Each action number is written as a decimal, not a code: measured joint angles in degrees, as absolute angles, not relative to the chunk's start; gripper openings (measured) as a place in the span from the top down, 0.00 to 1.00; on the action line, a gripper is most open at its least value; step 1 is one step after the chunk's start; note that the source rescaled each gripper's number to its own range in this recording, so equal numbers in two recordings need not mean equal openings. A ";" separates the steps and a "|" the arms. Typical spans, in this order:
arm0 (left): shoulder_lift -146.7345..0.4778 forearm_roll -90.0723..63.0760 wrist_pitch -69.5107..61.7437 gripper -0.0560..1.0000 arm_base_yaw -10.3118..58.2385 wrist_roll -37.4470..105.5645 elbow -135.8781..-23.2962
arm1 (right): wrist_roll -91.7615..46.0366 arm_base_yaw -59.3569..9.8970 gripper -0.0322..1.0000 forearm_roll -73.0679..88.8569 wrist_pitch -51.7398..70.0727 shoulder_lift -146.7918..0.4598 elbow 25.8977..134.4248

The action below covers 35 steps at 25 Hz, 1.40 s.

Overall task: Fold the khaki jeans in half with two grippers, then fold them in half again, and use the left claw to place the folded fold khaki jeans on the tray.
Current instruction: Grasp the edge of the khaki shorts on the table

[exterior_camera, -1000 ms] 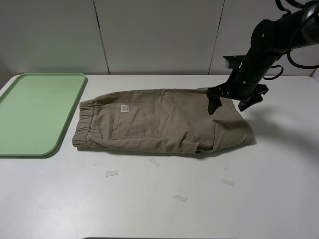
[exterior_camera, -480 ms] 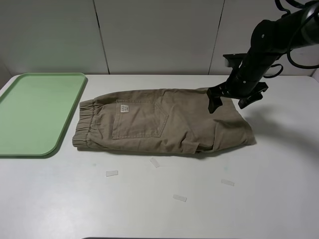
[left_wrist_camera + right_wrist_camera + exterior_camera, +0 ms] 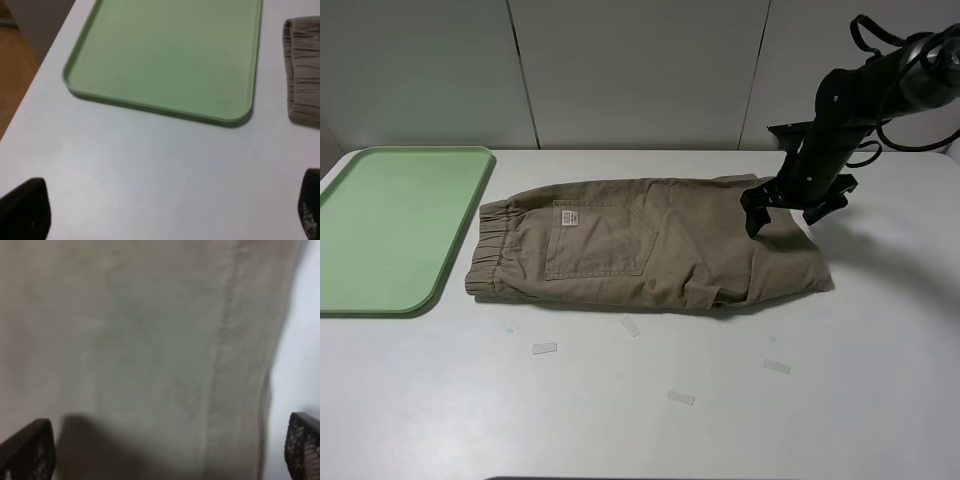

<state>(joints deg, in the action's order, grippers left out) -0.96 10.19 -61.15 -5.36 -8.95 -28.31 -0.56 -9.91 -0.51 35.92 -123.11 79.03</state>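
Khaki jeans [image 3: 640, 245] whole overhead, left wrist catches waistband [image 3: 303, 70]

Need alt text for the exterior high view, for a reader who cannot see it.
Khaki jeans lie flat on a white table, waistband beside a pale-green tray at left. The right gripper, fingers open, is poised over their leg end.

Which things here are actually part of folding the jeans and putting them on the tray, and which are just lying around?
Part of the job:
khaki jeans
green tray
right gripper, open over the jeans' leg end
left gripper, open, near the tray

Just lying about:
four small pale strips on the table, in front of the jeans
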 joint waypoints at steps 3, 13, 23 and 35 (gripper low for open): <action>-0.96 10.19 -61.15 0.01 -5.43 -8.95 -28.31 | -0.50 -8.74 0.00 -0.70 36.00 -124.74 81.23; -0.96 10.19 -61.15 0.01 -5.43 -8.95 -28.31 | -0.33 -6.15 0.00 0.00 38.82 -127.79 83.49; -0.96 10.19 -61.15 0.01 -5.43 -8.95 -28.31 | -2.68 -6.08 0.20 1.30 40.42 -129.90 84.74; -0.96 10.19 -61.15 0.01 -5.43 -8.95 -28.31 | -3.11 -6.26 0.90 4.56 40.46 -129.90 84.81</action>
<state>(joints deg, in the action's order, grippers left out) -0.96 10.19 -61.15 -5.43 -8.95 -28.31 -3.11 -6.26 4.56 40.46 -129.90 84.81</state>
